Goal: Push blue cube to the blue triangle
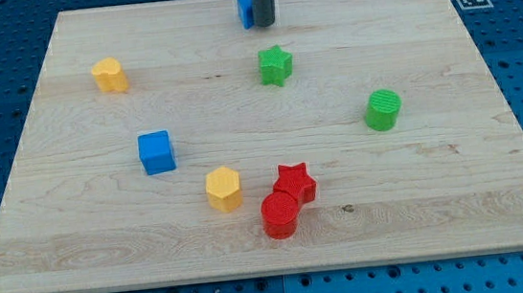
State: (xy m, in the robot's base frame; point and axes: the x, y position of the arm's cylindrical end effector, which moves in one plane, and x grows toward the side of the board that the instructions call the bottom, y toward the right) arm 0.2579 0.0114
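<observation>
The wooden surface (78,241) lay wide; my tip (264,25), no hand fitted, touched the blue triangle (245,11), so I needed to circle below the blue cube (156,153).

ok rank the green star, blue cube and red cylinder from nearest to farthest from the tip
From my tip, at the view's top:
1. Green star, just below the tip.
2. Blue cube, lower and to the view's left.
3. Red cylinder, near the view's bottom.
</observation>
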